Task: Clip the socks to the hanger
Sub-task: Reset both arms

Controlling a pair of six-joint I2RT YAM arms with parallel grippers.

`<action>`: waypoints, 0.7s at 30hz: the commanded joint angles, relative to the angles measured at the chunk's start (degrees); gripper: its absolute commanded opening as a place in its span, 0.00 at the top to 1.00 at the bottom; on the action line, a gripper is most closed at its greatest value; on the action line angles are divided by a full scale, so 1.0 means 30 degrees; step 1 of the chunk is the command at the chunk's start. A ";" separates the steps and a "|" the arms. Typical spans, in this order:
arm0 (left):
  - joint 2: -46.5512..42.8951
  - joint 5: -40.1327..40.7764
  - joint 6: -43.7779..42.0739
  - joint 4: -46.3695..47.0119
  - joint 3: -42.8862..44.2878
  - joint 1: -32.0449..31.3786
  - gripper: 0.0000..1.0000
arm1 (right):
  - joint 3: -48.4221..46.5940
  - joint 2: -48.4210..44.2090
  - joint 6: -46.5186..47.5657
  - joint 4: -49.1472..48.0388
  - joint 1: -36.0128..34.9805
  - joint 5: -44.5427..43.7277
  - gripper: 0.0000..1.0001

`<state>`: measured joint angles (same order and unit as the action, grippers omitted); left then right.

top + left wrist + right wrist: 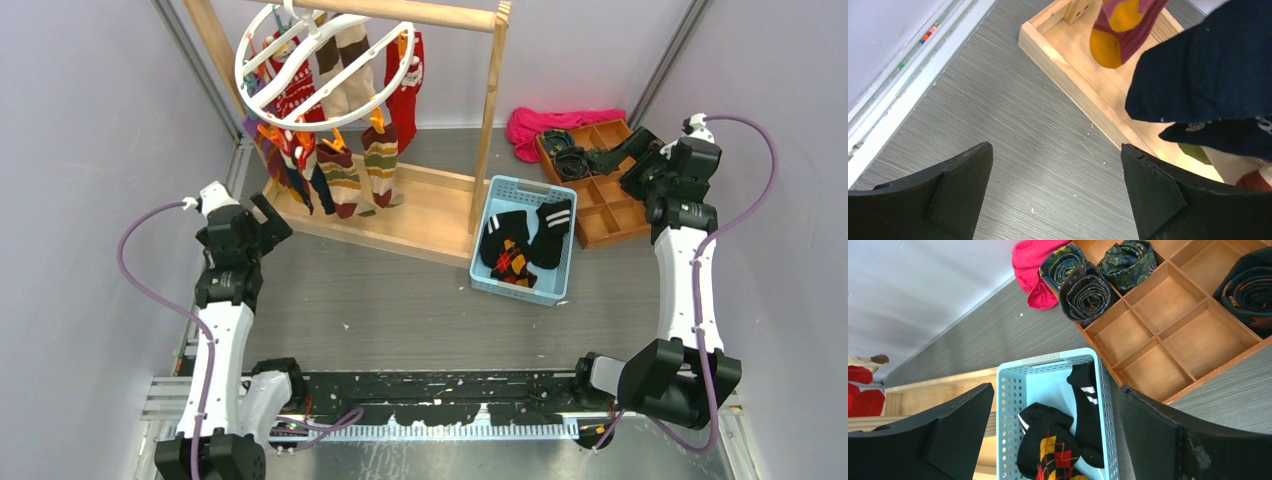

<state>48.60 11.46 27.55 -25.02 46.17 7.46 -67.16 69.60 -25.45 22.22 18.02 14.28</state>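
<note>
Left gripper (272,222) (1055,146): jaws spread wide, nothing between them. It hovered over the bare bench (380,300) near the left edge, just off the near-left corner of the wooden rack (420,215) (1083,95). In the left wrist view we saw a navy sock (1208,65) and a maroon-and-yellow sock (1120,30) hanging above the rack base, ahead and to the right of the fingers, not touching them.

Right gripper (618,155) (1057,387): jaws also wide, holding nothing. It sat over the divided wooden tray (600,215) (1153,375) toward the far-right corner of the bench.

The loose socks (525,245) (1068,440), black, one with a red-yellow argyle pattern, lay in the blue basket (480,240) (1040,359), right of bench centre, against the tray's left side. In the right wrist view we noted them low between the fingers, well apart from them.

The round white hanger (240,65) hung from the rack's top bar at the far-left, several socks already clipped.
</note>
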 commanded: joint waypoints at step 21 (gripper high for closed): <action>-0.4241 -0.4248 -0.4643 0.1641 -0.1007 -0.0964 0.00 | 0.0239 -0.1184 0.0433 -0.1459 0.0048 0.2330 0.00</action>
<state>35.24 2.33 15.53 -22.55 43.09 4.73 -66.89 67.83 -24.36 20.91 18.00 18.72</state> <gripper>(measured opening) 0.996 0.995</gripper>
